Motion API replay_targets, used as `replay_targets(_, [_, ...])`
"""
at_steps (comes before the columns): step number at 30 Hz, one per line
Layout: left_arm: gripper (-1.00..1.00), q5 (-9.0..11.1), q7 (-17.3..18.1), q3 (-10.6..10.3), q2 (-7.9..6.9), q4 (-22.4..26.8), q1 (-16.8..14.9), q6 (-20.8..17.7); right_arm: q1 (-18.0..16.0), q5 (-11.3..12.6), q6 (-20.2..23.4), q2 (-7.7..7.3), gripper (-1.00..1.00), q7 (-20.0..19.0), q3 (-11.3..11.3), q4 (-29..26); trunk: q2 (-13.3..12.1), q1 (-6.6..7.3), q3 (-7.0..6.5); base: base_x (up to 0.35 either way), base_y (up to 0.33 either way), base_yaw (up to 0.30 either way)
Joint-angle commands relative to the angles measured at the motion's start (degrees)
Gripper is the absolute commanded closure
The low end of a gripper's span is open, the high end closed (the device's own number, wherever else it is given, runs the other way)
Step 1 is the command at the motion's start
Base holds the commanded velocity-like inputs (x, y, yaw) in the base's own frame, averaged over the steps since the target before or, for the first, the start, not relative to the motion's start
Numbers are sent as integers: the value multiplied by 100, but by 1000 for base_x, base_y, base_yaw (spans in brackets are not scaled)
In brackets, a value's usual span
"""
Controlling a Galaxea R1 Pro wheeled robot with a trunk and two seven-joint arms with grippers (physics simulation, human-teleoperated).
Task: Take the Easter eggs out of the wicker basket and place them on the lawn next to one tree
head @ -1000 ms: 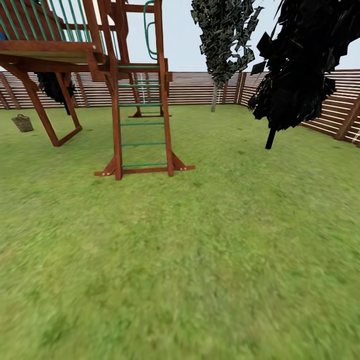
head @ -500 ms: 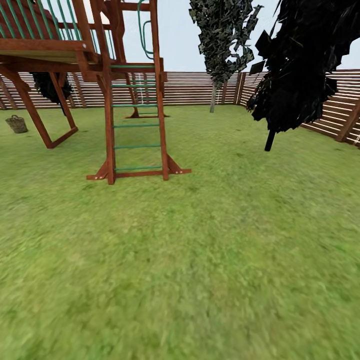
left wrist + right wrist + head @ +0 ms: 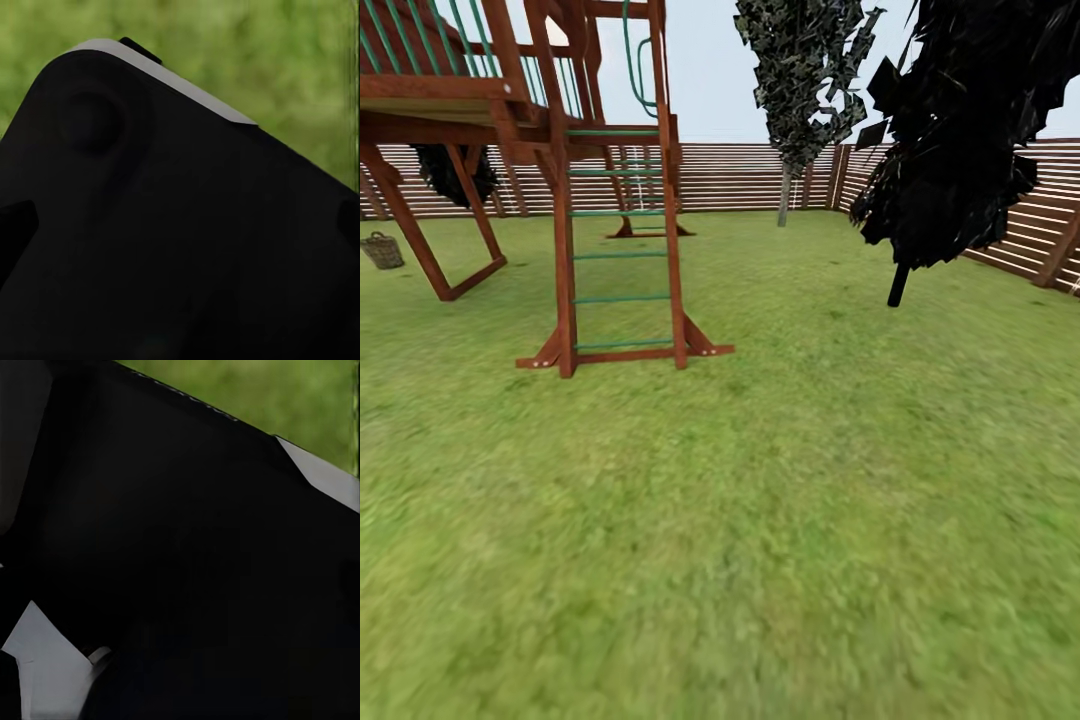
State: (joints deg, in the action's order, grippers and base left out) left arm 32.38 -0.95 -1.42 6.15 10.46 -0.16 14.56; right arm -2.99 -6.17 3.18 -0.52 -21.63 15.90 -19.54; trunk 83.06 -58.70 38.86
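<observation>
1. The lawn (image 3: 760, 520) spreads bright green across the garden in the head view, running back to a brown slatted fence (image 3: 730, 180) under a pale sky.

2. The wicker basket (image 3: 381, 250) sits on the grass at the far left edge of that view, beyond the slanted leg of the wooden play tower (image 3: 470, 110). Its contents are too small to make out, so the eggs cannot be placed.

3. The tower's ladder (image 3: 620, 260), with green rungs between red-brown rails, stands on the grass left of centre, its splayed feet planted on the lawn.

4. The tree (image 3: 800, 80), pale-trunked with speckled foliage, rises near the back fence, right of the ladder. A black-leaved tree (image 3: 960, 130) on a thin dark trunk stands nearer, at the right.

5. Against the earlier pictures the whole scene has slid leftward: the basket now lies closer to the left edge and the ladder's foot sits further left and lower. The camera has turned and advanced; nothing in the garden itself has shifted.

6. In the left wrist view a dark robot housing (image 3: 165, 225) with a pale edge fills most of the picture, blurred grass behind it. The right wrist view shows a similar dark body (image 3: 180, 555) with pale panels and a strip of grass.

7. Whether either arm's fingers are spread or closed cannot be told.
</observation>
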Motion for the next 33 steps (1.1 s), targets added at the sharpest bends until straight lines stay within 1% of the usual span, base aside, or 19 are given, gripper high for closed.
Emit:
replay_targets(1, [-100,23,-10,-16,1,0,-2,20,1,-60,26,-1,-100,-25,-12,-15,2,-3,5,309,-201,0])
replay_targets(33, [-100,23,-10,-16,1,0,-2,20,1,-60,26,-1,-100,-25,-8,-17,2,-3,5,309,-201,0])
